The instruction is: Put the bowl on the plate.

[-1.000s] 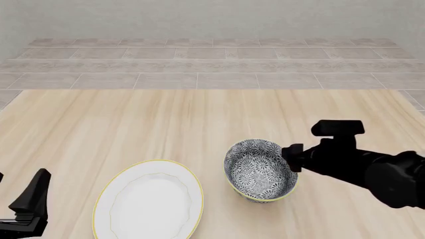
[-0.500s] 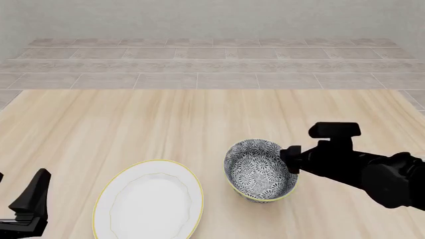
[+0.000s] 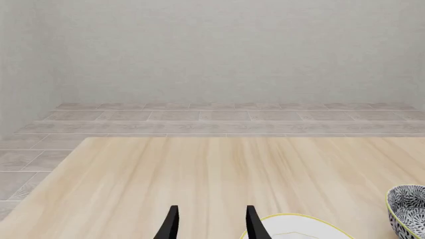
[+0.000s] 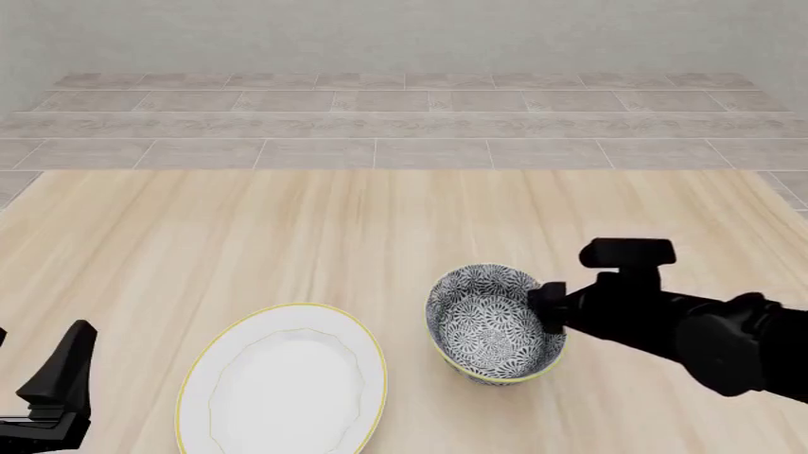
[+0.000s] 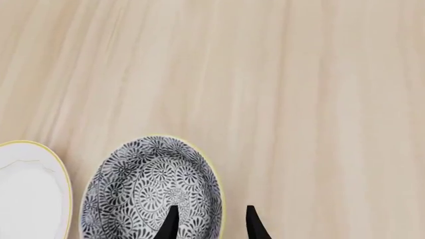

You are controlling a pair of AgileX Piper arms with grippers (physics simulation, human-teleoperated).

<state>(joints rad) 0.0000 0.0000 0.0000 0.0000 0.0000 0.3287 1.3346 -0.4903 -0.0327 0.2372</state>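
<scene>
The bowl (image 4: 486, 322), dark grey-and-white floral with a gold rim, stands upright on the table right of centre. Just to its left lies the white plate (image 4: 284, 378), with nothing on it. My right gripper (image 4: 547, 308) is at the bowl's right rim. In the right wrist view the right gripper (image 5: 211, 225) is open, one finger (image 5: 170, 224) over the inside of the bowl (image 5: 149, 186) and the other outside its wall, with the plate (image 5: 30, 189) at the left edge. My left gripper (image 4: 57, 378) stays open at the near left corner, apart from both.
The left wrist view shows the left gripper (image 3: 211, 226) over bare wood, with the plate's edge (image 3: 299, 230) and the bowl (image 3: 408, 211) off to one side. A tiled floor and a grey wall lie beyond the table's far edge (image 4: 404, 170).
The right arm has crept left toward the bowl, bringing its fingers over the bowl's right rim. Bowl, plate and left arm have not moved.
</scene>
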